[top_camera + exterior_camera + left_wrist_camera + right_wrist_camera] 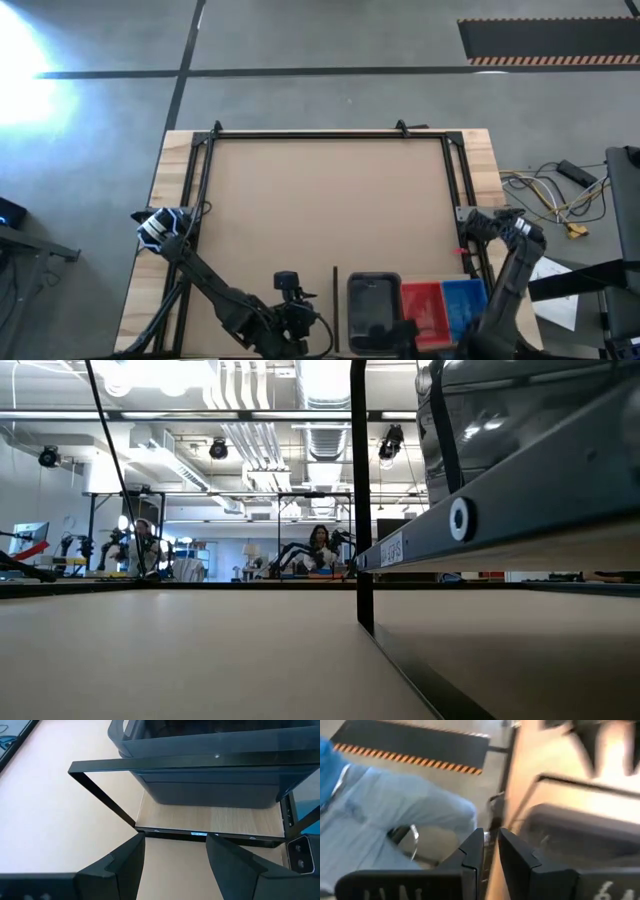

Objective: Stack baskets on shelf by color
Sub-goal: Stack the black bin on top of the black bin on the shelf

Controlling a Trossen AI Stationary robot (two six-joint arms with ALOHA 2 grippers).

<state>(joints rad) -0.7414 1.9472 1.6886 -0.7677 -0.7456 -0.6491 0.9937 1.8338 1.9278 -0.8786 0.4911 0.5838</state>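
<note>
The left gripper (175, 865) stands wide and empty, just short of the flat pale plywood shelf (210, 820). Ahead of it on that shelf sits a deep smoky grey plastic basket (373, 310); a red basket (422, 310) and a blue basket (463, 303) follow beyond. The right gripper (491, 852), fingers narrowly parted and empty, hangs off the table's edge.

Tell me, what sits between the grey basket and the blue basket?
The red basket sits between the grey basket and the blue basket. The high view shows all three side by side in a row on the shelf.
</note>
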